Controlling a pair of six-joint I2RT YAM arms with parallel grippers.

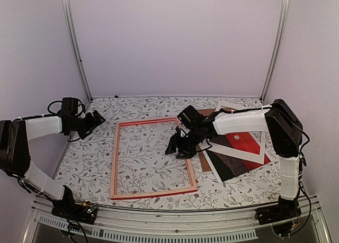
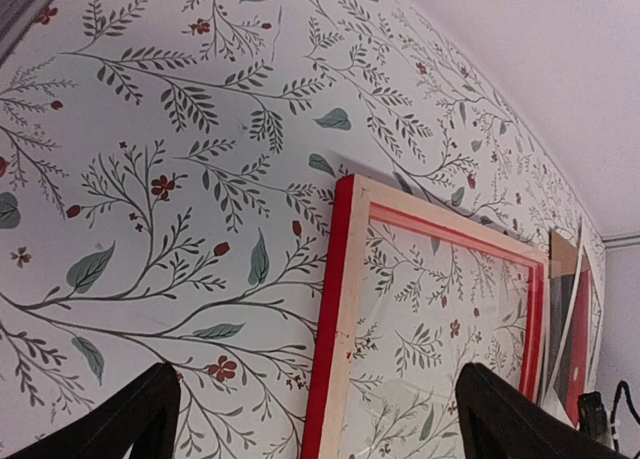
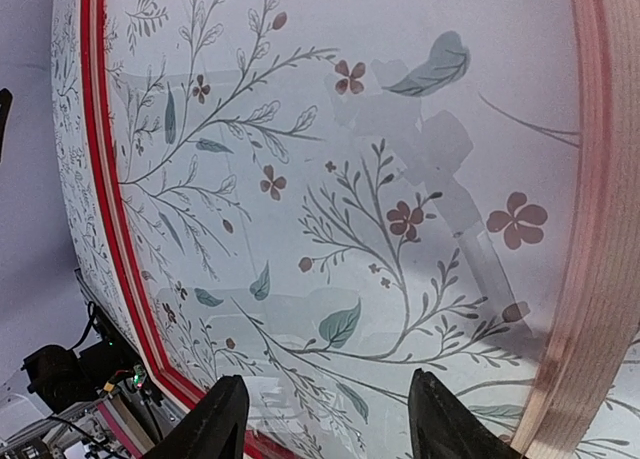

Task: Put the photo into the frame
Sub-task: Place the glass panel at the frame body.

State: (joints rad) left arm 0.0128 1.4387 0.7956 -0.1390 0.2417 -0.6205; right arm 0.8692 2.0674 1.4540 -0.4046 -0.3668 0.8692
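The frame [image 1: 115, 158] lies flat in the middle of the flowered table, pale wood side up, with a clear pane reflecting inside it. The photo [image 1: 248, 143], red and dark brown, lies to the frame's right, partly under my right arm. My right gripper [image 1: 177, 147] hovers low over the frame's right rail [image 3: 600, 229]. In its wrist view the right gripper [image 3: 325, 419] is open over the pane with nothing between the fingers. My left gripper [image 1: 98, 118] stands open and empty, left of the frame's far left corner [image 2: 350, 189]. The left wrist view shows a red strip of the photo [image 2: 580, 329].
A brown board [image 1: 204, 161] and a white sheet [image 1: 226, 104] lie beneath and around the photo on the right. Aluminium posts [image 1: 74, 42] rise at the back corners against white walls. The table's near edge is a metal rail [image 1: 159, 219].
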